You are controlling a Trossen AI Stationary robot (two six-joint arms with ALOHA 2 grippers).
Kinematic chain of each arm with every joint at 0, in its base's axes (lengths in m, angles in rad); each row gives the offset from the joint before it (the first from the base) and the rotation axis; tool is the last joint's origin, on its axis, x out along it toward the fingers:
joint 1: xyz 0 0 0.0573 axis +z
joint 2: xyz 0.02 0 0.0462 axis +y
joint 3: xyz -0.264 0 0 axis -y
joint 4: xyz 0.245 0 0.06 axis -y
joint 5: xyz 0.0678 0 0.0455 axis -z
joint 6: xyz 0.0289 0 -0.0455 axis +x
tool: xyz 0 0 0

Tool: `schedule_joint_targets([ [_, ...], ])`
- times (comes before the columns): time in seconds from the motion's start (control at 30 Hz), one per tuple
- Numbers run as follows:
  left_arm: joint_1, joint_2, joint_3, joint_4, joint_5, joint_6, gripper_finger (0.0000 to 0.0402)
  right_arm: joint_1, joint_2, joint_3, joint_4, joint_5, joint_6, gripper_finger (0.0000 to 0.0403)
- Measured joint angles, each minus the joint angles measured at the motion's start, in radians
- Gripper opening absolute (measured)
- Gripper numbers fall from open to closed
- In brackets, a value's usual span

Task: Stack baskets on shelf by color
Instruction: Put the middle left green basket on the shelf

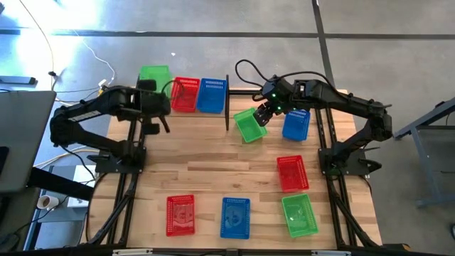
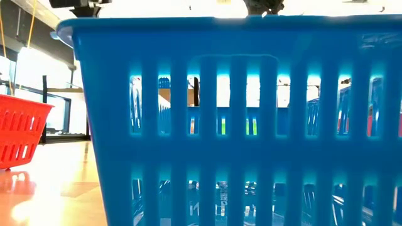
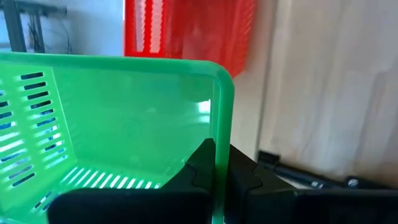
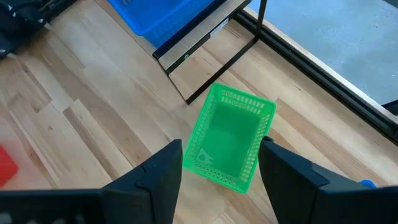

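On the shelf [image 4: 198,42] along the far edge, a red basket [image 1: 185,94] and a blue basket [image 1: 211,94] stand in a row. My left gripper [image 1: 156,101] is at a green one to their left and shut on its wall. Another green basket [image 1: 248,126] rests with its bottom on the table just right of the shelf. My right gripper [image 1: 262,114] hovers above it, open. In the right wrist view its fingers stand either side of that basket [image 4: 231,135], above it and apart from it. My left gripper [image 3: 217,163] pinches a side wall of the green basket [image 3: 222,124] near its corner. One finger is inside the basket and one is outside. The red basket [image 3: 186,31] stands just beyond that corner. Whether the basket's bottom rests on the shelf does not show.
More baskets lie on the table: blue [image 1: 296,124] beside the right gripper, red [image 1: 292,173], green [image 1: 299,215], blue [image 1: 235,217] and red [image 1: 180,215] near the front. In the low view the blue basket [image 2: 239,119] fills the picture and the red basket [image 2: 19,135] is at its left.
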State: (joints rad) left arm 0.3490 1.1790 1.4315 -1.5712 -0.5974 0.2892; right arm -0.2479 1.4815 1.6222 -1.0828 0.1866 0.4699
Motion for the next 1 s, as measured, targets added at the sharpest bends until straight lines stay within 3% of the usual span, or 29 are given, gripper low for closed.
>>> schedule_joint_targets([
  [0.27, 0.153, 0.001, 0.000, 0.000, 0.026, 0.160, 0.0000, 0.000, 0.000, 0.000, 0.000, 0.000, -0.016, 0.0195],
  [0.43, 0.218, 0.001, -0.011, 0.000, 0.112, 0.221, 0.0000, 0.000, 0.000, 0.000, 0.000, 0.000, -0.023, 0.0195],
  [0.7, 0.267, 0.001, -0.117, 0.000, 0.118, 0.273, 0.0000, 0.000, 0.000, 0.000, 0.001, 0.000, -0.026, 0.0195],
  [1.0, 0.310, 0.001, -0.157, 0.021, 0.187, 0.317, 0.0000, 0.000, 0.000, 0.000, 0.025, 0.000, -0.026, 0.0195],
])
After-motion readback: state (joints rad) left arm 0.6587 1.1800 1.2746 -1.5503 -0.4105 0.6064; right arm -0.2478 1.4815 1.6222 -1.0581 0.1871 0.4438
